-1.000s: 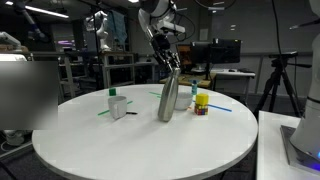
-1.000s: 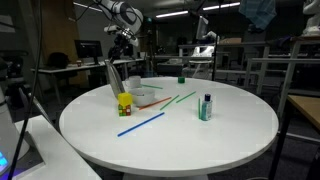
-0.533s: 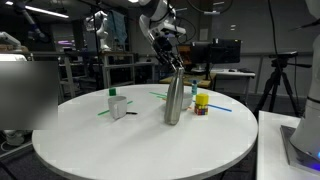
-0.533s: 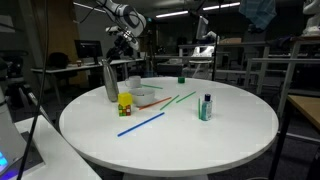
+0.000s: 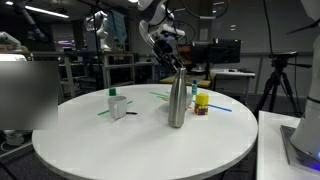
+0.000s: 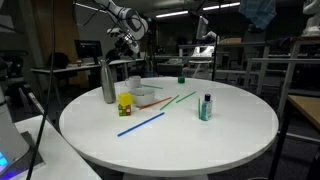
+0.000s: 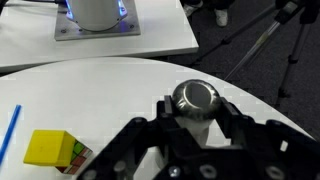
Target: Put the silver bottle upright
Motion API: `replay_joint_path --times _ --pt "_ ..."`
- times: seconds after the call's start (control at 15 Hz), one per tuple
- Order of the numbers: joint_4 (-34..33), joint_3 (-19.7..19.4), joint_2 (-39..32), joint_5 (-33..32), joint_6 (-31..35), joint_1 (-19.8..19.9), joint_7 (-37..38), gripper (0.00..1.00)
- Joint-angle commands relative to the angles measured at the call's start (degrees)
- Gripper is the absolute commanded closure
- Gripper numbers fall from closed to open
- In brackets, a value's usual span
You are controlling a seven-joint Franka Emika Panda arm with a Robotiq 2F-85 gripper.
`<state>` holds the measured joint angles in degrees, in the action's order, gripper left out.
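Basically silver bottle [image 5: 177, 100] stands upright on table [image 5: 120, 140], directly under gripper [image 5: 176, 66]. Its fingers clasp the cap, prob. to steady it till base sits flat. Yellow block [image 7: 50, 150] just beside; table rim fairly near. Free room overhead for pulling away.

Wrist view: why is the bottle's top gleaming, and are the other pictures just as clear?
In the wrist view the silver bottle shows bright glare on its cap; the gripper around it is dark. In an exterior view a pale smeared patch blanks the left edge.
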<state>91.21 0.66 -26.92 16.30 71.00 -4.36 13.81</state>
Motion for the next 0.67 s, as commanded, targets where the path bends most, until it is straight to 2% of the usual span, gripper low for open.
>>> replay_joint_path --times 0.0,0.6 --pt "-4.1 0.0 -2.2 1.7 -5.0 0.7 1.6 0.77" --pt "-5.7 -0.3 -4.2 2.3 -6.7 0.7 1.9 0.77"
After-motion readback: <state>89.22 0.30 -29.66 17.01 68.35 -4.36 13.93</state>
